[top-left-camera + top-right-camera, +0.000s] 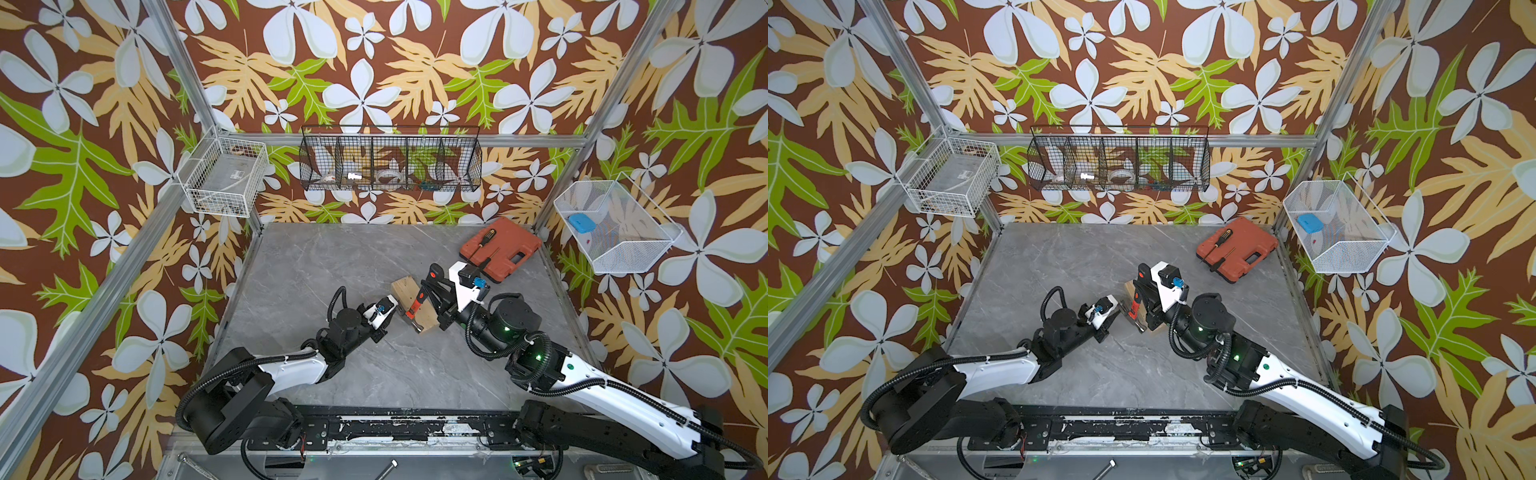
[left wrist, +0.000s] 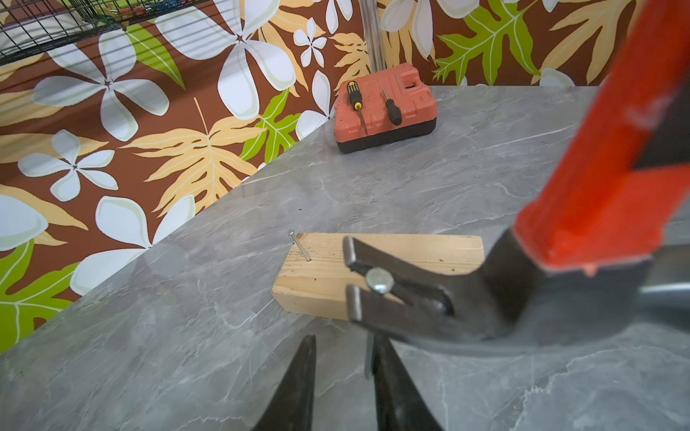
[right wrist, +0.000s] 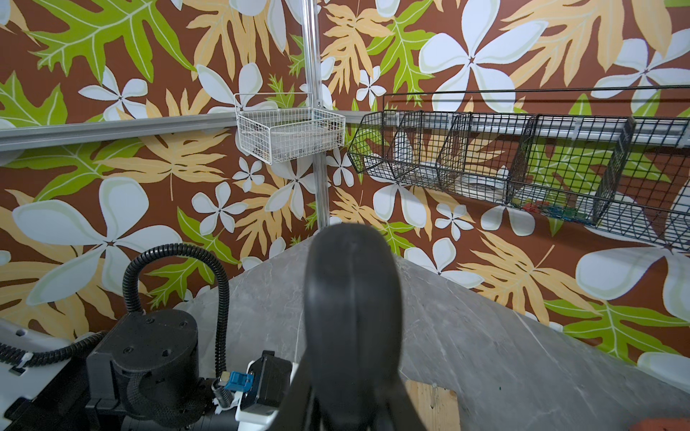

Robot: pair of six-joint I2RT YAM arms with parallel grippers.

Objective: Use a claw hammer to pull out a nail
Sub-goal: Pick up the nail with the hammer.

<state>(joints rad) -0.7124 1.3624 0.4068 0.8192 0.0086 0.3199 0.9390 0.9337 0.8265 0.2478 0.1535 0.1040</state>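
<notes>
Right gripper [image 3: 353, 406] is clamped on the black rubber handle end of the claw hammer [image 2: 552, 239]. The shaft is orange-red and the dull steel head hangs over the pale wood block [image 2: 325, 276], mid-surface [image 2: 485, 168]. A flat-headed nail [image 2: 379, 280] sits in the forked claw. Its shank hangs just beside one of the fingers [image 2: 395, 395] of my left gripper [image 2: 343, 347], which stand narrowly parted at the block's 8 o'clock. A second nail [image 2: 300, 248] leans in the block. The moulded orange case [image 1: 500, 249] is at 1 o'clock. The basket label [image 1: 239, 172] is too small to read.
</notes>
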